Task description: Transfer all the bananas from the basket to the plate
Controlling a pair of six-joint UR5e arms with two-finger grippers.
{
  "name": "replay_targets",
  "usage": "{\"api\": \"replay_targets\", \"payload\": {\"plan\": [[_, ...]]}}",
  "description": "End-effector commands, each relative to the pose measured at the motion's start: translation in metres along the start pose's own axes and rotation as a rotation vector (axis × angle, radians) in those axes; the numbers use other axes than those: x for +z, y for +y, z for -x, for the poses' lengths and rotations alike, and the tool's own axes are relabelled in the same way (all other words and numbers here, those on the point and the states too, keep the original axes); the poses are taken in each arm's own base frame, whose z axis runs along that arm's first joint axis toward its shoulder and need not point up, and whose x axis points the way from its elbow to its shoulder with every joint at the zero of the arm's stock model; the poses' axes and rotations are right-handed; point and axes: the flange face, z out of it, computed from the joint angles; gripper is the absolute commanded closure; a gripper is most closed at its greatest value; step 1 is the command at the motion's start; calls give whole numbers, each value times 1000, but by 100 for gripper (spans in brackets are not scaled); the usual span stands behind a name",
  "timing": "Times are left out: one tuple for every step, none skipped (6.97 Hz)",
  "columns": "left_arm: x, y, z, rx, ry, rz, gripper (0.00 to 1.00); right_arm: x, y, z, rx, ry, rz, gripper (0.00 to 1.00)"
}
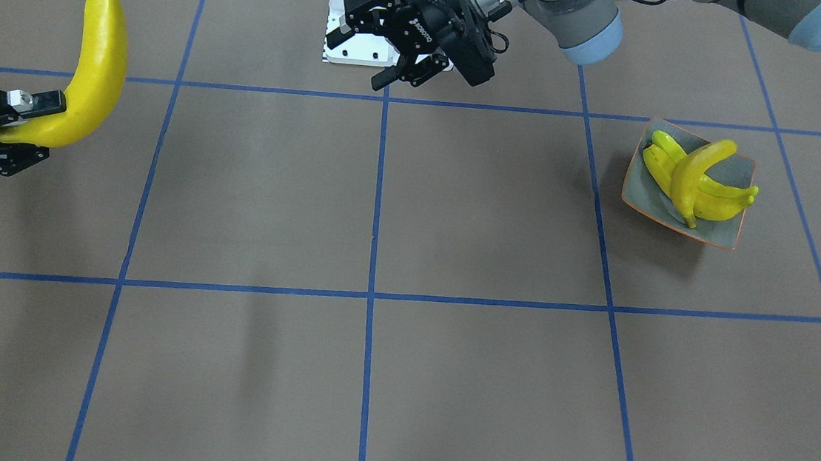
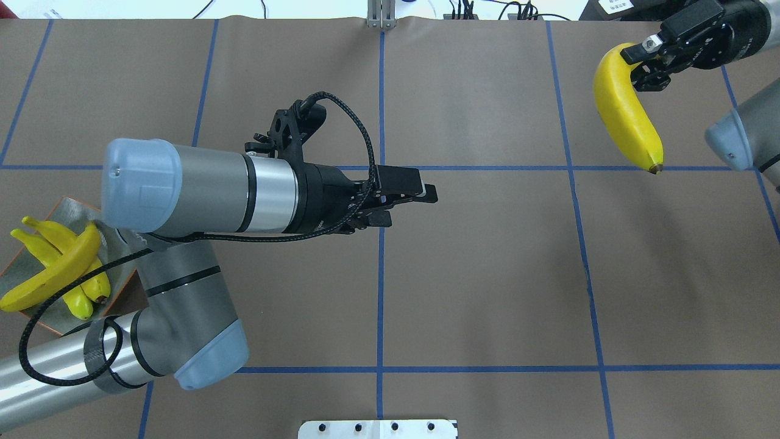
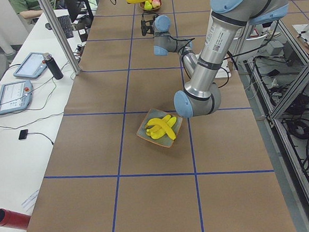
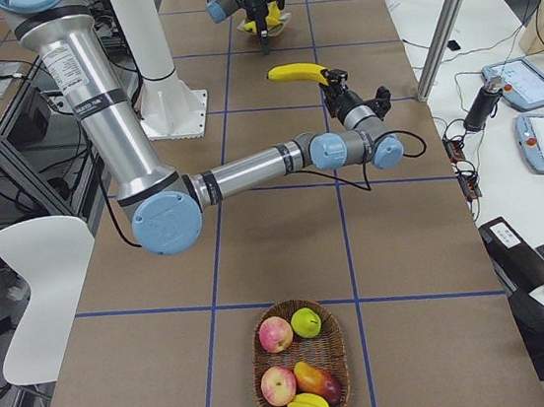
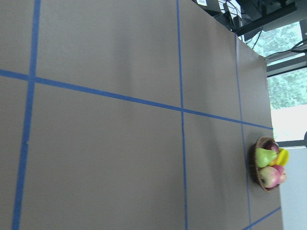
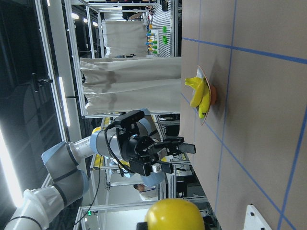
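Note:
My right gripper (image 1: 37, 127) is shut on one end of a bright yellow banana (image 1: 102, 62), held above the table; the overhead view shows that gripper (image 2: 640, 66) and banana (image 2: 627, 116) at the far right. The grey-blue plate (image 1: 739, 170) lies on the opposite side with three bananas (image 1: 697, 181) piled on it. Near the table's middle my left gripper (image 1: 357, 61) hovers open and empty, well apart from the plate (image 2: 67, 210). The basket (image 4: 255, 362) sits at the table's right end, holding apples and other fruit.
The white robot base (image 1: 356, 3) lies at the table's edge by the left gripper. Blue tape lines cross the brown table. In the exterior right view, tablets and a bottle lie on a side bench (image 4: 541, 131).

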Motion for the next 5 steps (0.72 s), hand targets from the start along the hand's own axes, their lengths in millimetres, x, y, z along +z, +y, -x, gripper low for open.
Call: {"api": "replay_targets", "payload": {"plan": [[9,6,-29,-69,69,19,0,24,-12,0,23,-38,10,100],[20,5,-51,-122,94,24,0,28,-12,-4,30,-40,16,100],[24,5,-64,-140,111,26,0,36,-12,-8,36,-44,26,100],[24,6,-66,-140,115,27,0,50,-19,-7,43,-47,37,100],[23,6,-67,-141,122,28,0,65,-26,-6,53,-49,48,100]]}}
